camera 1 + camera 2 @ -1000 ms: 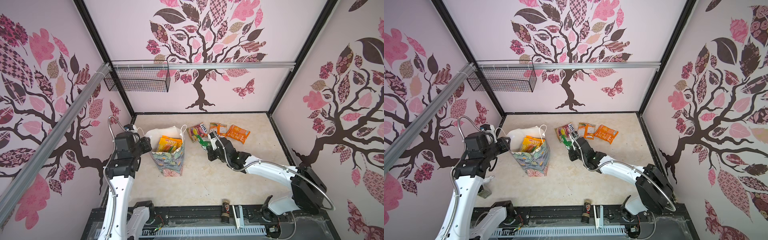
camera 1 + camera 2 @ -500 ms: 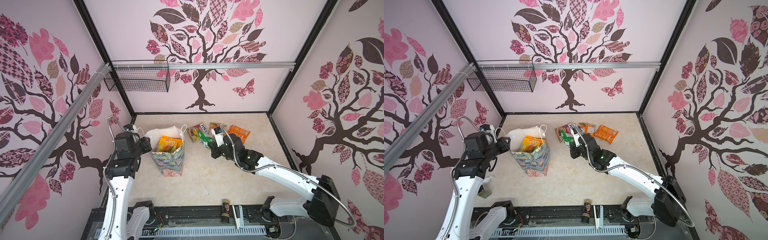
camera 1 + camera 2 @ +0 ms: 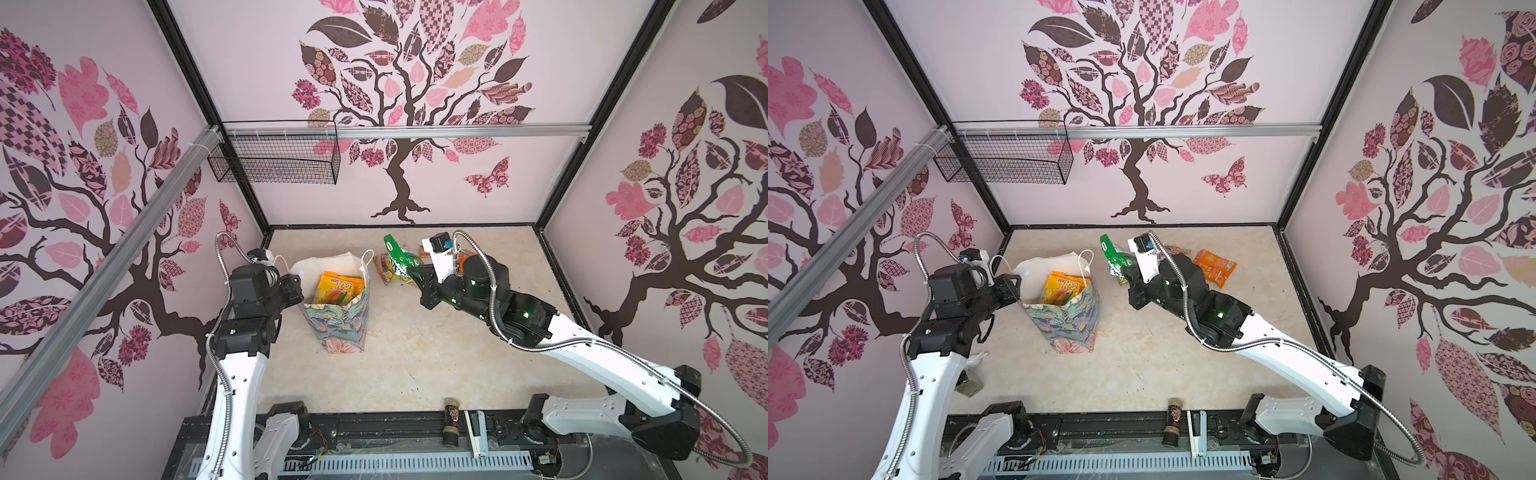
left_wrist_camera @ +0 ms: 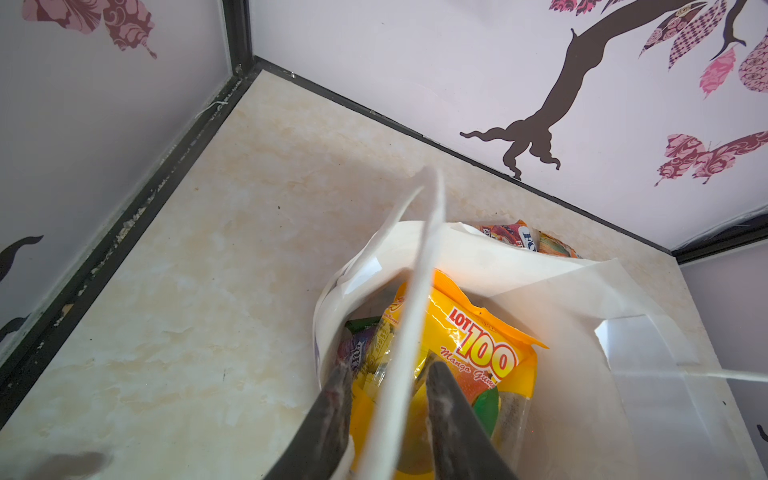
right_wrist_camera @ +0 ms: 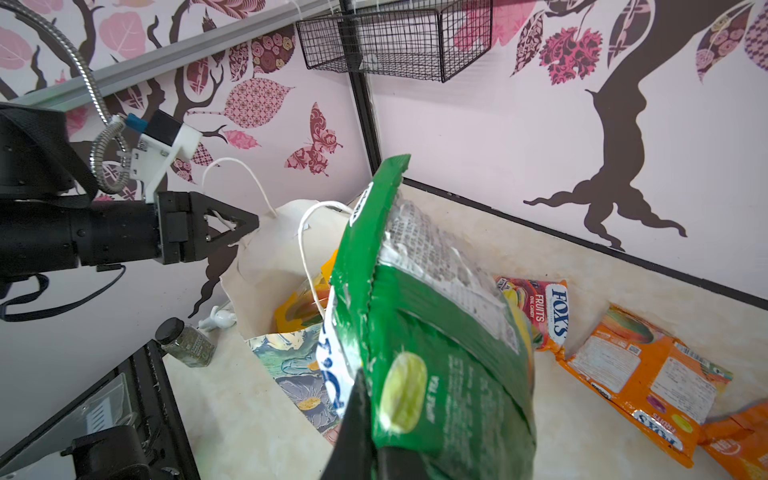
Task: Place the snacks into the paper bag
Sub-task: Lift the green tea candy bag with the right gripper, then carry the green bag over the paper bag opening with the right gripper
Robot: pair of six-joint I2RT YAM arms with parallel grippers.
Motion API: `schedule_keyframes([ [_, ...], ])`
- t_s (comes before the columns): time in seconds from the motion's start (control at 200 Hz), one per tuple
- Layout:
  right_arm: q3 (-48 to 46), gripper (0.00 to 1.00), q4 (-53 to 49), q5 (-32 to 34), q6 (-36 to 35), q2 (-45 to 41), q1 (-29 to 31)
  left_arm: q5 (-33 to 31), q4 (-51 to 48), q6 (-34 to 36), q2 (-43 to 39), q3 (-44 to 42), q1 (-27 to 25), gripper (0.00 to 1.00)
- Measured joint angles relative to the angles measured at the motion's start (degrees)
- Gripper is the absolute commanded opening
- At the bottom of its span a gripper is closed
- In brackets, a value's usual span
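The paper bag (image 3: 336, 328) (image 3: 1067, 328) stands upright left of centre, its white mouth open. A yellow snack packet (image 3: 338, 286) (image 4: 478, 340) pokes out of it, with more packets beneath. My left gripper (image 3: 293, 286) (image 4: 388, 374) is at the bag's left rim. Its fingers stand apart, astride the bag's white handle. My right gripper (image 3: 415, 274) (image 5: 370, 440) is shut on a green snack packet (image 3: 399, 253) (image 5: 436, 332) and holds it up, right of the bag. A FOX'S packet (image 5: 536, 307) and orange packets (image 3: 1214, 266) (image 5: 648, 374) lie on the floor behind.
A black wire basket (image 3: 274, 160) hangs on the back-left rail. A small dark jar (image 3: 451, 419) and a white stapler-like object (image 3: 476, 428) sit at the front edge. A spice jar (image 5: 187, 345) and a white figurine (image 5: 220, 320) stand by the left arm's base.
My right gripper has lifted the green packet off the pile of snacks, and the right arm has risen. The left arm and the bag have not moved.
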Motion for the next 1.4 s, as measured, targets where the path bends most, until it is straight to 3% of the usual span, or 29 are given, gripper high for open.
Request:
schedule_keyframes([
  [0.475, 15.91, 0.00, -3.30, 0.39, -3.45, 6.25, 3.21, 0.00, 0.00, 0.00, 0.00, 0.00, 0.20, 0.35],
  [0.955, 36.33, 0.00, -8.81, -0.66, -8.68, 22.40, 13.42, 0.02, 0.02, -0.02, -0.17, -0.04, 0.42, 0.35],
  [1.395, 48.68, 0.00, -14.03, 1.60, -8.96, 36.61, 14.25, -0.02, 0.07, -0.04, -1.53, -0.48, 0.52, 0.34],
])
